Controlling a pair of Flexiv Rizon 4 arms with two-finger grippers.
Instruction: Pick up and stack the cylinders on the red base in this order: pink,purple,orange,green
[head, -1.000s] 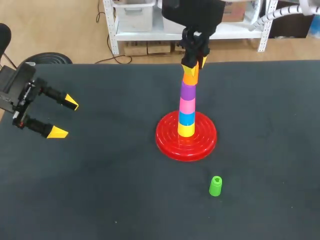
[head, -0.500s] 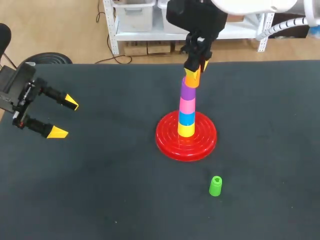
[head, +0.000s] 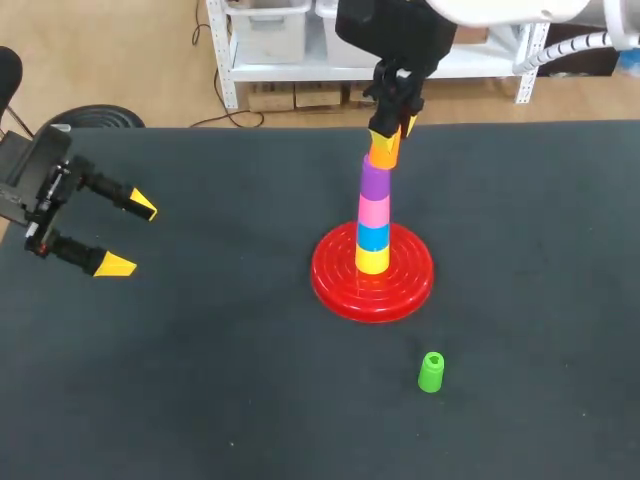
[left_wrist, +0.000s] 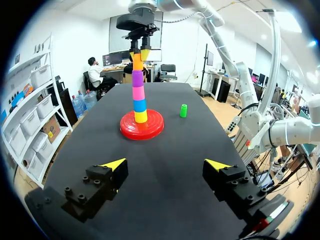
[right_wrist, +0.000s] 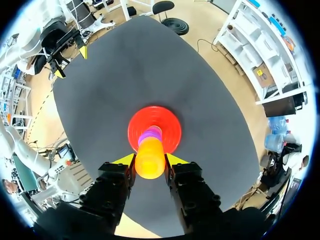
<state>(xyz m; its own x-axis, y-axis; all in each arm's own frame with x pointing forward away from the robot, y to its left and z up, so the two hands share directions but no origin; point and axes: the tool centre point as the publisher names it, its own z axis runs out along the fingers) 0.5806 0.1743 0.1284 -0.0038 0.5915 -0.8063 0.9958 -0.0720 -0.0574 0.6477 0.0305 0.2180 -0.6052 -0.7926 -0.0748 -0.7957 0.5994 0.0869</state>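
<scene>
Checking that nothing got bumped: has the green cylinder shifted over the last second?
No. The green cylinder stands in the same spot as before, apart from the red base, nearer the camera and to its right.

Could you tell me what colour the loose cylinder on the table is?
The loose cylinder is green, clearest in the head view.

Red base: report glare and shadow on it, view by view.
Head view: red base ridges carry pale highlights; no clear shadow on the table. Left wrist view: faint sheen on its rim. Right wrist view: evenly lit, middle hidden by the orange cylinder.
</scene>
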